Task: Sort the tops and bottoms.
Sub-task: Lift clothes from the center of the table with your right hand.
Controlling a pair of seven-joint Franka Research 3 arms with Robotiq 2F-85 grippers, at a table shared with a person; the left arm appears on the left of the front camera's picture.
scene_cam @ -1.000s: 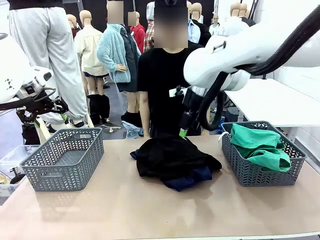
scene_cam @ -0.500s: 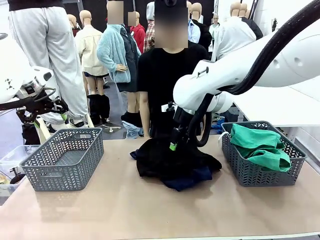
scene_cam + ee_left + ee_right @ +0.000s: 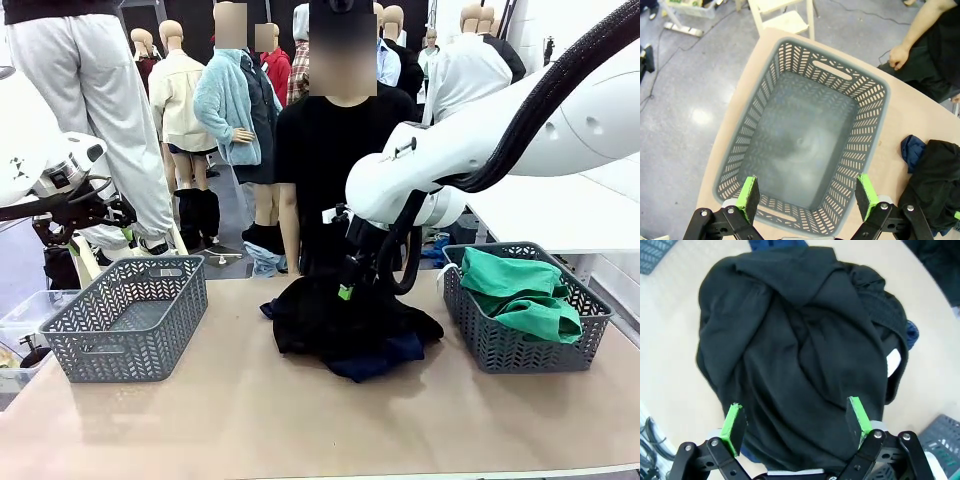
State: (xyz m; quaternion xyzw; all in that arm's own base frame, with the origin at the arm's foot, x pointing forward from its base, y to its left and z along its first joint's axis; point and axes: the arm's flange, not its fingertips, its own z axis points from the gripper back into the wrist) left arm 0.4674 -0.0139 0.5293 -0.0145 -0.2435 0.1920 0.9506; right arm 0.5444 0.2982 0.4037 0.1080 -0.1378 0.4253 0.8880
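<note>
I'm viewing a tan table (image 3: 250, 420) on a grey floor (image 3: 685, 100); the teal-green bottoms (image 3: 520, 295) are lying in the right basket (image 3: 510, 350). The right gripper (image 3: 797, 422) is gaping over black garments (image 3: 345, 325), the left gripper (image 3: 805, 192) over the left basket (image 3: 765, 95).

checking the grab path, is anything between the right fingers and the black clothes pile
Nothing visible: the open right fingers point straight at the black clothes pile, with no other thing between.

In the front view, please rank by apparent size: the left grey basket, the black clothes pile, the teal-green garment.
1-2. Grey plastic lattice basket on the left and black fabric clothes pile: they look alike, so no ranking.
3. Teal-green soft fabric garment: smallest.
</note>
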